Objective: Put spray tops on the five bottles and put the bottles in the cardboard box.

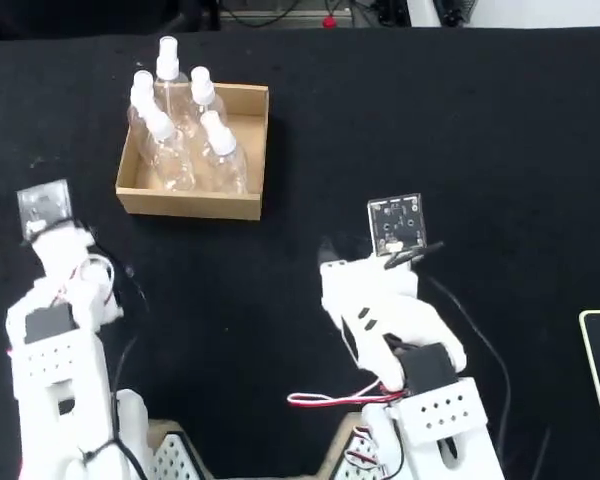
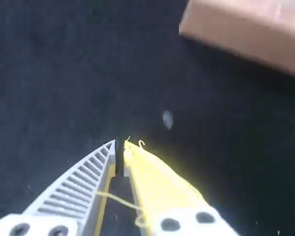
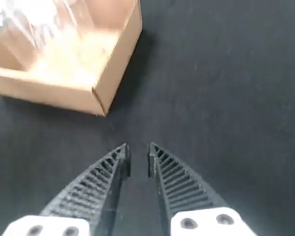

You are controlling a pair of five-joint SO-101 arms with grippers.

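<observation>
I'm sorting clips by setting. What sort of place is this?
Probably a robotics lab bench: two white arms mounted at a black-covered table, cables behind its far edge, and a box of spray bottles set out as a test task.

No text, label, number or sign is showing legibly on the box (image 1: 188,205), the bottles (image 1: 223,160) or anything else.
</observation>
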